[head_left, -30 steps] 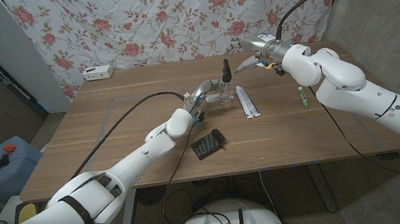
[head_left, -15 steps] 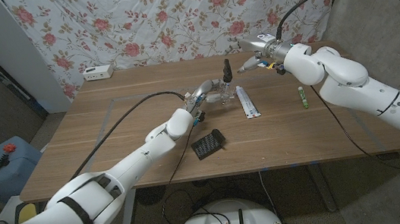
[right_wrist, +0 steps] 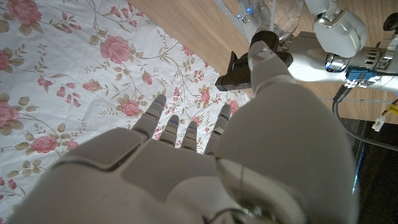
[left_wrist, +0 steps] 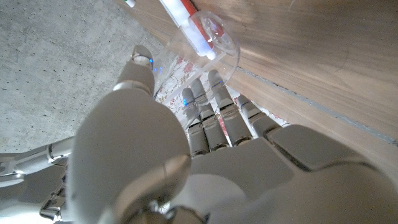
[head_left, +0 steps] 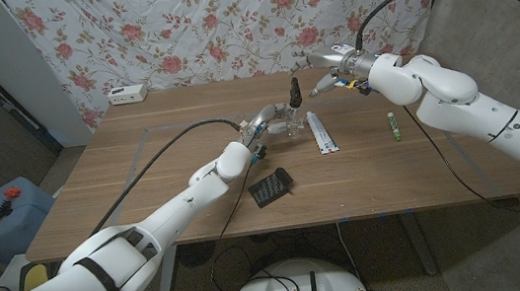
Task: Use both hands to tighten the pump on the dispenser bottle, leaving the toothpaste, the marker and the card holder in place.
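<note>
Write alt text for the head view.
The left hand grips a clear dispenser bottle on a wooden table; the right hand hovers open beside its black pump. Toothpaste, a green marker and a black card holder lie nearby.

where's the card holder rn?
Head view: the card holder lies near the table's front edge, just right of the left arm, in front of the bottle and left of the toothpaste.

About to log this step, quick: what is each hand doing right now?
Left hand: grips the clear dispenser bottle.
Right hand: fingers apart, holding nothing, by the black pump.
</note>
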`<control>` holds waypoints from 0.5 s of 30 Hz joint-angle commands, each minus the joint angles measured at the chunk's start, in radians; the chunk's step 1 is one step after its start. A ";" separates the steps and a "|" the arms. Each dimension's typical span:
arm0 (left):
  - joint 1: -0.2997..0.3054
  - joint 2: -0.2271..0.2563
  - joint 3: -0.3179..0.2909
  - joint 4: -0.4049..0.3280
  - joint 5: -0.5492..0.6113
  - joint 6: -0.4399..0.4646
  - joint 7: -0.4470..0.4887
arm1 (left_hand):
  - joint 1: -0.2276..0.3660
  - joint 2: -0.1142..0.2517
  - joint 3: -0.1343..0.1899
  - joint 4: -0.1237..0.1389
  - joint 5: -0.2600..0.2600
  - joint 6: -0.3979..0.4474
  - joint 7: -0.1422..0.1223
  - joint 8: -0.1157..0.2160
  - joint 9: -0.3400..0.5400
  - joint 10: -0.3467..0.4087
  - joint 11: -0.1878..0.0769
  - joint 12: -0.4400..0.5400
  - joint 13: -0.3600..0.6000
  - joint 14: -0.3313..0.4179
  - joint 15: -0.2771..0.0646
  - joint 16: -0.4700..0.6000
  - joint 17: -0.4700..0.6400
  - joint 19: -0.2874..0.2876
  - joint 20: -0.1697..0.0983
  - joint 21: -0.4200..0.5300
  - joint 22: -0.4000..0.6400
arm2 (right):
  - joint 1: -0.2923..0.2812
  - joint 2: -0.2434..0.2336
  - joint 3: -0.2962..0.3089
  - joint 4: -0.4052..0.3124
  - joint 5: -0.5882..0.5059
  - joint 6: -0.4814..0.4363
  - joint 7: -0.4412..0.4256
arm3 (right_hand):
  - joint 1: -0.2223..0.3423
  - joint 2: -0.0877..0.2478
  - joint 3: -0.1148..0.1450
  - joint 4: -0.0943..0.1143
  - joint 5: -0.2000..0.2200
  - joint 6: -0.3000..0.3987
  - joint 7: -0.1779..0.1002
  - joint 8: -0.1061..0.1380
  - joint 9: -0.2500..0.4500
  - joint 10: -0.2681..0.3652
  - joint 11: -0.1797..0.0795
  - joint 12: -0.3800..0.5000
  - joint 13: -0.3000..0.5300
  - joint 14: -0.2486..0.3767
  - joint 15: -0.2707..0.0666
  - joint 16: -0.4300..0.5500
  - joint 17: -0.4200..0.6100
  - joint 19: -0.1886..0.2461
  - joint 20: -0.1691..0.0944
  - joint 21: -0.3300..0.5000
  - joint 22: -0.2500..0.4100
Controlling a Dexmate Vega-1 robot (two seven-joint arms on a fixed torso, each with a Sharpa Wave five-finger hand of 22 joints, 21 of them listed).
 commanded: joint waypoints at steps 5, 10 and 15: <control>-0.036 -0.029 0.008 0.075 -0.006 -0.032 -0.003 | -0.057 0.112 0.046 0.038 0.007 0.148 -0.026 0.003 -0.001 0.048 -0.043 0.005 0.003 0.010 -0.091 0.004 0.005 -0.003 -0.079 -0.002 0.002 | 0.057 0.039 -0.035 0.065 -0.003 0.061 0.053 | 0.007 -0.007 0.004 0.008 0.007 0.010 0.000 -0.003 -0.001 -0.013 -0.001 -0.003 0.002 -0.010 0.004 0.000 0.002 -0.008 0.002 0.000 0.003; -0.052 -0.041 0.014 0.109 -0.010 -0.049 -0.009 | -0.057 0.111 0.046 0.038 0.007 0.149 -0.027 0.003 -0.001 0.048 -0.042 0.004 0.004 0.010 -0.090 0.004 0.005 -0.003 -0.079 -0.001 0.002 | 0.071 0.050 -0.046 0.075 -0.015 0.059 0.065 | 0.006 -0.008 0.003 0.010 0.008 0.010 0.000 -0.004 -0.001 -0.015 0.000 -0.003 0.002 -0.012 0.005 0.000 0.002 -0.007 0.002 0.001 0.003; -0.073 -0.058 0.021 0.156 -0.013 -0.074 -0.015 | -0.057 0.110 0.046 0.037 0.006 0.149 -0.026 0.003 -0.001 0.048 -0.043 0.003 0.005 0.011 -0.091 0.004 0.005 -0.003 -0.080 -0.001 0.002 | 0.080 0.057 -0.053 0.080 -0.021 0.054 0.078 | 0.004 -0.006 0.002 0.014 0.009 0.010 0.000 -0.005 -0.002 -0.016 0.000 -0.002 0.002 -0.012 0.005 0.002 0.003 -0.006 0.002 0.002 0.004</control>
